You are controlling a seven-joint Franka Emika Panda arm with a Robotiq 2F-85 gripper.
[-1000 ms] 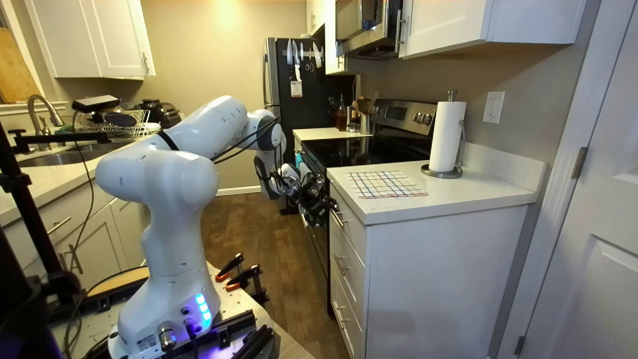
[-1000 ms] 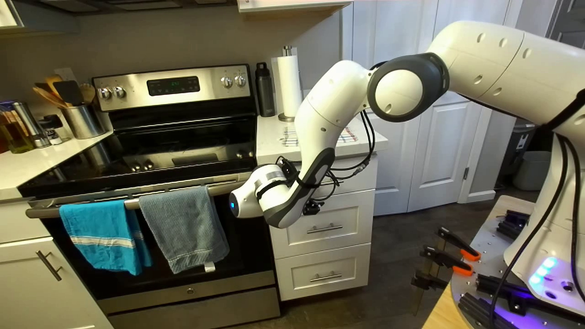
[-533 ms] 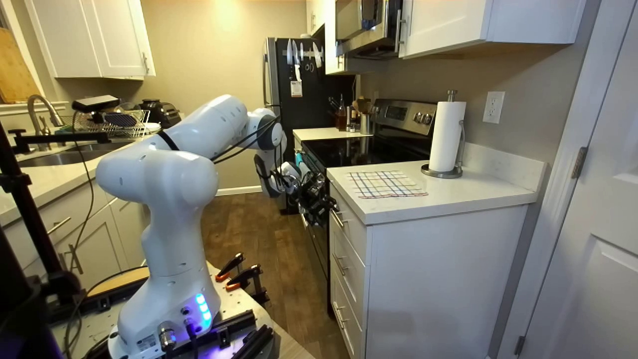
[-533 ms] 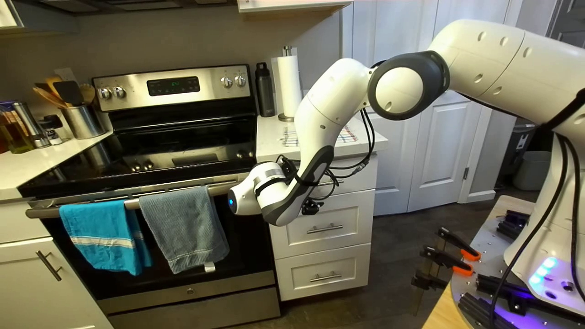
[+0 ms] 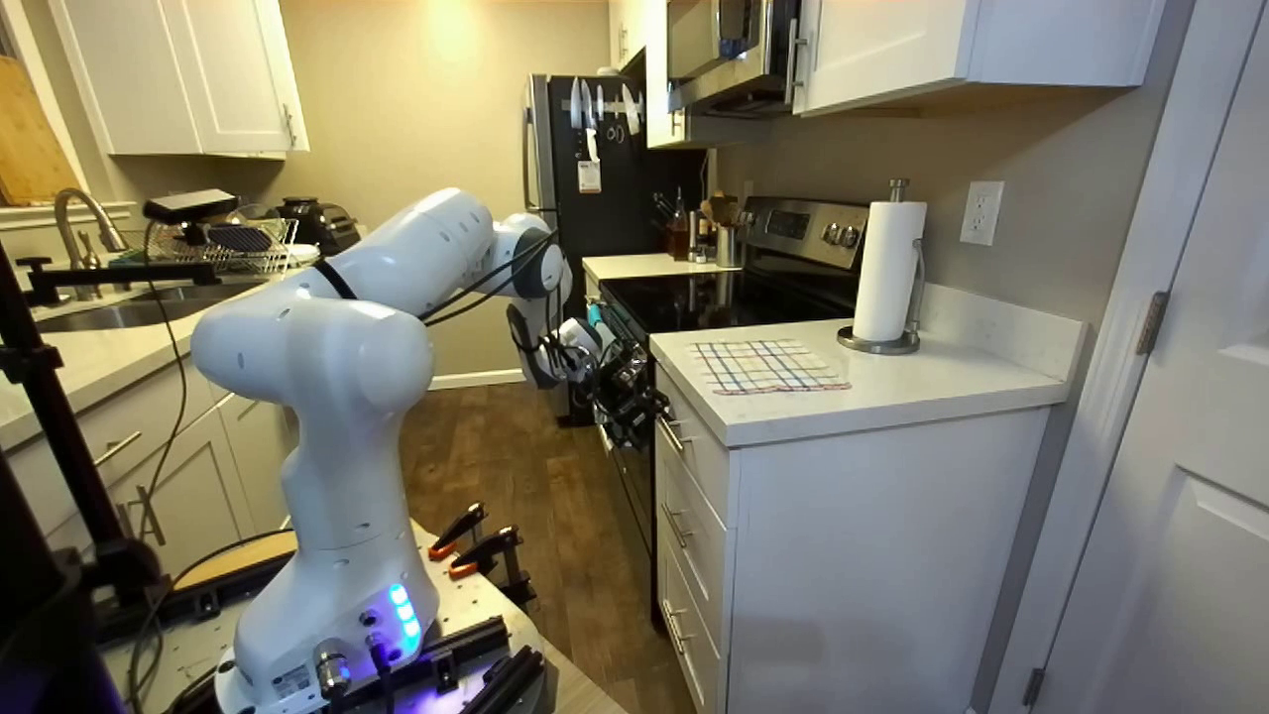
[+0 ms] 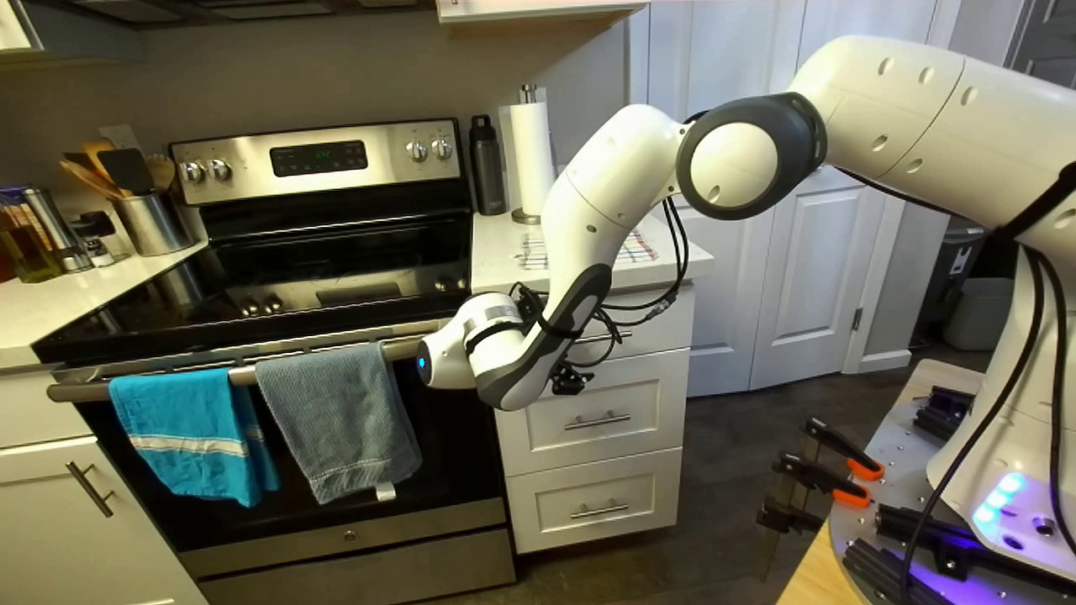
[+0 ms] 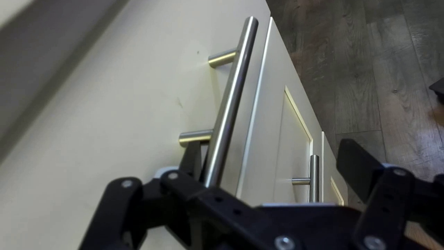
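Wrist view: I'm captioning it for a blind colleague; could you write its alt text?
Open black claw at the steel handle of a white drawer, its fingers to either side of the handle, one close beside it, the other well apart. Lower drawers and dark wood floor lie beyond.

An exterior view looked from near the arm base [image 5: 307,595] toward the refrigerator [image 5: 630,213]; an exterior view faced the stove [image 6: 336,269] from in front, angled down. Both exterior views shared stove and drawers [image 6: 605,454]. Wrist view, very near, looked down past a drawer handle [image 7: 230,100] to the floor [image 7: 360,86].
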